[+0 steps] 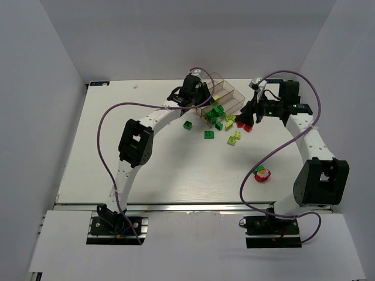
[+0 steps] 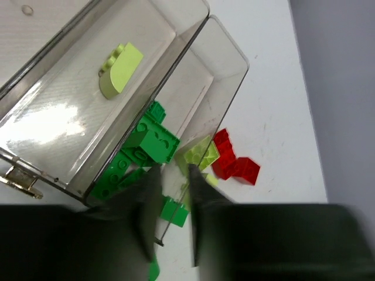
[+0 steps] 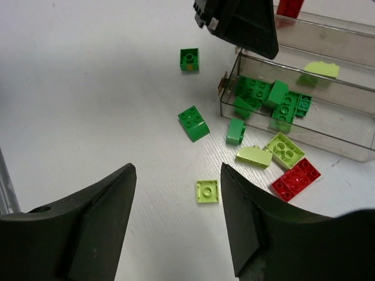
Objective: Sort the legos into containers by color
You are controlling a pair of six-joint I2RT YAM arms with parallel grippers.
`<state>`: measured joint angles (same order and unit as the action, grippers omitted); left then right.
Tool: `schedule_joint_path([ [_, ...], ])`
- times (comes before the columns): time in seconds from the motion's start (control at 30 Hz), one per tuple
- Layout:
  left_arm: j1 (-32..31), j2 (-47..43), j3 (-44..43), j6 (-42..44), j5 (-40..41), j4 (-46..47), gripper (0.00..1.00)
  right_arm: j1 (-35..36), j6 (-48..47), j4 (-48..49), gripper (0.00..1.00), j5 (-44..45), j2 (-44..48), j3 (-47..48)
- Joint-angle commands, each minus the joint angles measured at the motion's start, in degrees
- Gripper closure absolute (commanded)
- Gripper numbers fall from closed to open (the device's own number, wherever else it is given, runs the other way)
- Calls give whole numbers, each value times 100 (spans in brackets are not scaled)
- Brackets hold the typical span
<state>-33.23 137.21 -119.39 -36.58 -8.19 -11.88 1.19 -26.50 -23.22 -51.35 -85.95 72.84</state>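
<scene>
The clear three-compartment containers (image 1: 227, 89) lie at the table's far middle. In the right wrist view, several dark green legos (image 3: 269, 99) fill one compartment's near end. One lime lego (image 3: 319, 70) lies in the compartment behind it, and a red one (image 3: 290, 7) in the farthest. My left gripper (image 2: 174, 172) hangs over the tray's end, jaws close together. A thin clear tray edge shows in the slit between them; I cannot tell if it is pinched. My right gripper (image 3: 179, 170) is open above a flat lime lego (image 3: 207, 191) on the table.
Loose on the table by the tray are dark green legos (image 3: 193, 123), lime ones (image 3: 285, 149) and red ones (image 3: 296, 178). A small red and white object (image 1: 262, 174) lies near the right arm. Grey walls stand around the table.
</scene>
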Motion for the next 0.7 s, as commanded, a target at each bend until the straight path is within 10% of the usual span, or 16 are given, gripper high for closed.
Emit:
schedule_joint_path([
  [0.0, 1, -1361, 448, 335, 299, 10, 72, 4, -1977, -1861, 34, -490, -149, 590],
  [0.07, 1, -2221, 1116, 536, 449, 106, 73, 13, -3532, -2753, 30, -342, -272, 845],
  [0.27, 62, -4925, 4439, 494, 1213, 616, 15, 171, -5471, -4191, 14, 1187, -72, 382],
  [0.33, 71, -5491, 5351, 415, 1415, 652, 2, 259, -5095, -3833, 14, 1835, 43, 179],
  [0.67, 107, -7699, 7358, -534, 1899, 282, 2, 390, -1624, -2506, 11, 4211, 939, -1104],
])
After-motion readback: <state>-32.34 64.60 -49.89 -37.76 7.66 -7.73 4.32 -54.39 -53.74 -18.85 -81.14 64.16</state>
